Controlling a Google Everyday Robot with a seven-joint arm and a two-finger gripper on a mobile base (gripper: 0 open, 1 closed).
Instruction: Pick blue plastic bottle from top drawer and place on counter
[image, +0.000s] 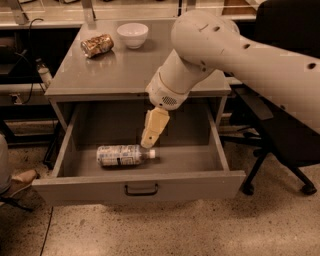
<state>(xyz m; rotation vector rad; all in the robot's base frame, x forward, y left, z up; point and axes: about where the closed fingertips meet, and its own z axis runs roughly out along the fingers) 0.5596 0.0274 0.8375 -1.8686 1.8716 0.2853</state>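
The blue plastic bottle (120, 155) lies on its side inside the open top drawer (140, 183), white cap pointing right. My gripper (149, 142) hangs down from the white arm into the drawer, its cream tip just above and behind the bottle's cap end. It holds nothing that I can see. The grey counter (125, 72) is the cabinet top directly above the drawer.
A brown-gold can (97, 45) lies on the counter's back left, with a white bowl (132, 34) beside it. A black office chair (280, 125) stands right of the cabinet. A pale bench runs behind.
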